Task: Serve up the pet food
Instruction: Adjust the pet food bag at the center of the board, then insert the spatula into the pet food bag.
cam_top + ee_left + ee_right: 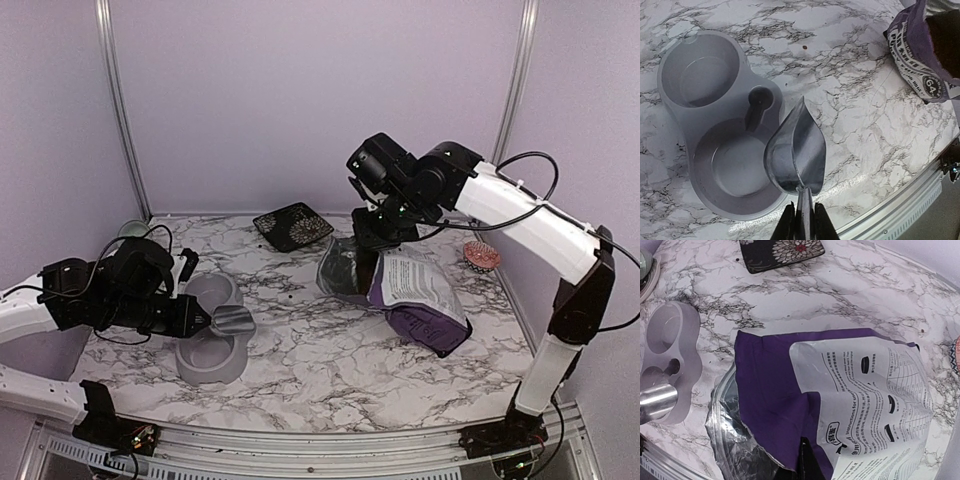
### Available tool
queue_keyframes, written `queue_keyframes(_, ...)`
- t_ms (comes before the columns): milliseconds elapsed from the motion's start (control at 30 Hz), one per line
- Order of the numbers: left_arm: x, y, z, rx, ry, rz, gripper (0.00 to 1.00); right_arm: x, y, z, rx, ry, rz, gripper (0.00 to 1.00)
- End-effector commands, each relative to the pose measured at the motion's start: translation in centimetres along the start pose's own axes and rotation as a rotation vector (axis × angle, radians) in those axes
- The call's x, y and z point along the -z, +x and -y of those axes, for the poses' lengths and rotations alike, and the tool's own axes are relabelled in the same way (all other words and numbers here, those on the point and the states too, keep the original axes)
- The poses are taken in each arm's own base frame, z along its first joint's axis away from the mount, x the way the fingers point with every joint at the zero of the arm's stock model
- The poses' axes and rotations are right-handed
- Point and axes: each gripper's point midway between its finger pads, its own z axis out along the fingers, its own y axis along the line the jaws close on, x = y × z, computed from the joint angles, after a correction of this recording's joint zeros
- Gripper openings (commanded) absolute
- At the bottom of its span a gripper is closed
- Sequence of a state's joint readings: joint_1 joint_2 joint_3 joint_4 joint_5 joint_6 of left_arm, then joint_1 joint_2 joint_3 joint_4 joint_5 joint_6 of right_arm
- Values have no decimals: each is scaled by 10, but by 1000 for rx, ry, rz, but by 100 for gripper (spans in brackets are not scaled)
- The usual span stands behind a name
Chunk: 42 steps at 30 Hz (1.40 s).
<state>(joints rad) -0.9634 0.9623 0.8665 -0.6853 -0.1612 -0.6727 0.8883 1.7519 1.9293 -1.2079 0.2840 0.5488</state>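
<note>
Probably dealing with loose, light, easily scattered pet food, hidden inside the purple-and-white bag [420, 295] pinched at its mouth by the closed right gripper [807, 460], so best taken in the empty metal scoop [796, 150], clamped by its handle in the left gripper [802, 224] above the double bowl [690, 125].

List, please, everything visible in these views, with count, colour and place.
bag: one, purple and white, centre-right, lying open
double bowl: one, grey, front left, both wells empty
scoop: one, shiny metal, over the bowl's edge
dish: one, black floral, back centre
round item: one, pink-red, far right
table: one, white marble, underneath
left gripper: one, black, shut on scoop handle
right gripper: one, black, shut on bag edge
</note>
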Motion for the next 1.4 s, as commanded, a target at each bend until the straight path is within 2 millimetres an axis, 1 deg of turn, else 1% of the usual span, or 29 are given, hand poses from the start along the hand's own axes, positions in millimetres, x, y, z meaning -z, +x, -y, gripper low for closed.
queue_keyframes(0, 28, -18, 22, -1, 102, 39, 0, 11, -10, -54, -14, -138, 64, 0)
queue_keyframes(167, 43, -27, 35, 6, 167, 62, 0, 7, 0, -68, 3, -157, 48, 0)
queue_keyframes(300, 55, -34, 46, 2, 227, 84, 0, -4, 21, -81, 29, -168, 6, 0)
queue_keyframes(433, 60, -33, 59, -6, 307, 77, 0, -14, 44, -90, 37, -189, -19, 0)
queue_keyframes(533, 58, -28, 67, -22, 360, 54, 0, -23, 68, -94, 55, -203, -53, 0)
queue_keyframes(667, 55, -24, 78, -31, 433, 55, 0, -29, 84, -92, 59, -212, -64, 0)
queue_keyframes(767, 53, -22, 88, -21, 499, 55, 0, -31, 90, -91, 67, -220, -71, 0)
queue_keyframes(933, 45, -10, 96, -32, 559, 25, 0, -29, 89, -90, 83, -213, -62, 0)
queue_keyframes(1033, 40, -6, 95, -30, 563, 24, 0, -29, 85, -92, 91, -220, -40, 0)
queue_keyframes(1133, 32, -3, 94, -16, 569, 29, 0, -35, 86, -97, 103, -239, -28, 0)
queue_keyframes(1233, 25, -4, 92, -1, 556, 41, 0, -50, 98, -94, 110, -218, -54, 0)
queue_keyframes(1267, 19, 1, 88, 4, 541, 32, 0, -56, 104, -94, 112, -214, -69, 0)
queue_keyframes(1367, 10, 6, 82, 11, 522, 26, 0, -71, 121, -93, 117, -209, -114, 0)
